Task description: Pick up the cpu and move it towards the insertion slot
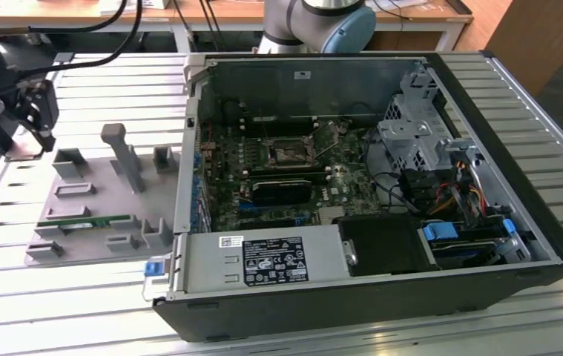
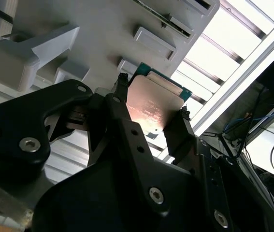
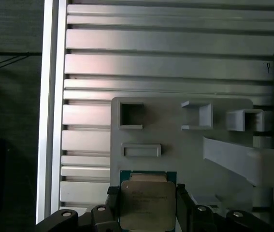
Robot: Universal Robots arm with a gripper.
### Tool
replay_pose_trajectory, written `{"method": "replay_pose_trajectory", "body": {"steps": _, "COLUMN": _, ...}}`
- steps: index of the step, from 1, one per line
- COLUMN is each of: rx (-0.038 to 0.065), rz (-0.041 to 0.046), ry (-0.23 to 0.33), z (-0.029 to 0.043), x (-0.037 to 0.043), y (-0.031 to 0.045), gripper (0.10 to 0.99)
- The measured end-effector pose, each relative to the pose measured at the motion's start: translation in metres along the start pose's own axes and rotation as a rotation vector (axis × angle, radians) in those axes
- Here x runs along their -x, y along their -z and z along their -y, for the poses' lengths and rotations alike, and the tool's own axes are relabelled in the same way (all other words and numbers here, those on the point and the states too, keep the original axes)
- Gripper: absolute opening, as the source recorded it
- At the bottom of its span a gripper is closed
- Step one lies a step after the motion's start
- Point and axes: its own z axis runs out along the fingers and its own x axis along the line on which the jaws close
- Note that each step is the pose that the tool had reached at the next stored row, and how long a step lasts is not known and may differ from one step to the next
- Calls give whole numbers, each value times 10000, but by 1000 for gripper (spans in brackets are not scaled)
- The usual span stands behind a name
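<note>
Over tray (image 3: pixel 175 126), jaws hide cpu (image 3: pixel 144 203) edges.

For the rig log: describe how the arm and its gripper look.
The gripper is matte black: angular linked jaws fastened with silver screws in round recesses. In the exterior view the arm is a rounded silver-grey joint with pale-blue trim, and a black cable leads toward the gripper.

holder tray (image 1: pixel 93 215) on table (image 1: pixel 64 297), at the exterior view's left of computer case (image 1: pixel 360 304); memory stick (image 1: pixel 83 221) on tray | insertion slot (image 1: pixel 289 154) on motherboard (image 1: pixel 340 193) inside case | cpu (image 3: pixel 144 203) between gripper (image 3: pixel 146 195) fingers, over tray's edge
</note>
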Motion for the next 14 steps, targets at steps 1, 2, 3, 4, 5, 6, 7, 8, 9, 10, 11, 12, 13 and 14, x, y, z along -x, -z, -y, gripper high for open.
{"method": "replay_pose_trajectory", "body": {"steps": 1, "rx": -21, "rz": 1, "ry": 0, "z": -2, "x": 0, "y": 18, "gripper": 545}}
{"method": "replay_pose_trajectory", "body": {"steps": 2, "rx": -34, "rz": 1, "ry": 1, "z": -3, "x": 1, "y": 37, "gripper": 545}}
{"method": "replay_pose_trajectory", "body": {"steps": 3, "rx": -46, "rz": 0, "ry": 2, "z": -4, "x": 1, "y": 54, "gripper": 545}}
{"method": "replay_pose_trajectory", "body": {"steps": 4, "rx": -60, "rz": 0, "ry": 1, "z": -6, "x": 0, "y": 70, "gripper": 545}}
{"method": "replay_pose_trajectory", "body": {"steps": 5, "rx": -73, "rz": 0, "ry": 1, "z": -9, "x": 0, "y": 85, "gripper": 545}}
{"method": "replay_pose_trajectory", "body": {"steps": 6, "rx": -93, "rz": -1, "ry": 1, "z": -11, "x": 1, "y": 100, "gripper": 545}}
{"method": "replay_pose_trajectory", "body": {"steps": 7, "rx": -95, "rz": 0, "ry": 1, "z": -12, "x": 1, "y": 117, "gripper": 545}}
{"method": "replay_pose_trajectory", "body": {"steps": 8, "rx": -97, "rz": 0, "ry": 3, "z": -12, "x": 1, "y": 134, "gripper": 545}}
{"method": "replay_pose_trajectory", "body": {"steps": 9, "rx": -101, "rz": -1, "ry": 3, "z": -13, "x": 1, "y": 150, "gripper": 545}}
{"method": "replay_pose_trajectory", "body": {"steps": 10, "rx": -110, "rz": -1, "ry": 1, "z": -14, "x": 1, "y": 161, "gripper": 545}}
{"method": "replay_pose_trajectory", "body": {"steps": 11, "rx": -122, "rz": 0, "ry": 1, "z": -14, "x": 1, "y": 170, "gripper": 545}}
{"method": "replay_pose_trajectory", "body": {"steps": 12, "rx": -134, "rz": -1, "ry": 2, "z": -15, "x": 1, "y": 183, "gripper": 545}}
{"method": "replay_pose_trajectory", "body": {"steps": 13, "rx": -158, "rz": -1, "ry": 0, "z": -18, "x": 0, "y": 194, "gripper": 545}}
{"method": "replay_pose_trajectory", "body": {"steps": 14, "rx": -186, "rz": -2, "ry": 1, "z": -20, "x": 1, "y": 207, "gripper": 545}}
